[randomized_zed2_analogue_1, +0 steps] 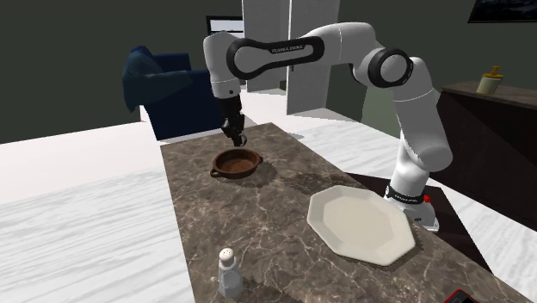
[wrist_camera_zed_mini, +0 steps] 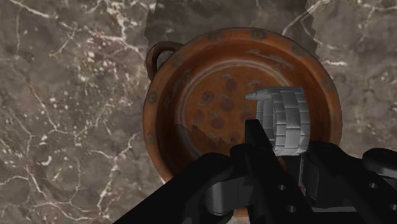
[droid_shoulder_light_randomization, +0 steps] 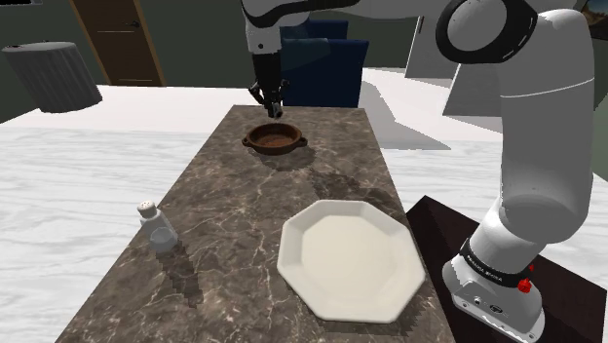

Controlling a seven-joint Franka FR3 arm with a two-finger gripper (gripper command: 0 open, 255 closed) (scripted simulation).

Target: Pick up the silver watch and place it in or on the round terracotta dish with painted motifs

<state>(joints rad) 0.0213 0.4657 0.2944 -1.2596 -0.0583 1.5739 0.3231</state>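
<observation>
Pickup judged complete: the all-black two-finger gripper [wrist_camera_zed_mini: 284, 153], clamped on the silver link-band watch [wrist_camera_zed_mini: 284, 114], hung above the round brown painted dish [wrist_camera_zed_mini: 156, 121], which sat at eleven o'clock from the white octagonal plate [droid_shoulder_light_randomization: 351, 258] in the shoulder view; release not yet made.

A dark marble table [droid_shoulder_light_randomization: 239, 219] carries 4 things: terracotta dish [droid_shoulder_light_randomization: 292, 144], white plate [droid_shoulder_light_randomization: 351, 258], shaker [droid_shoulder_light_randomization: 156, 227], red-and-black object.
</observation>
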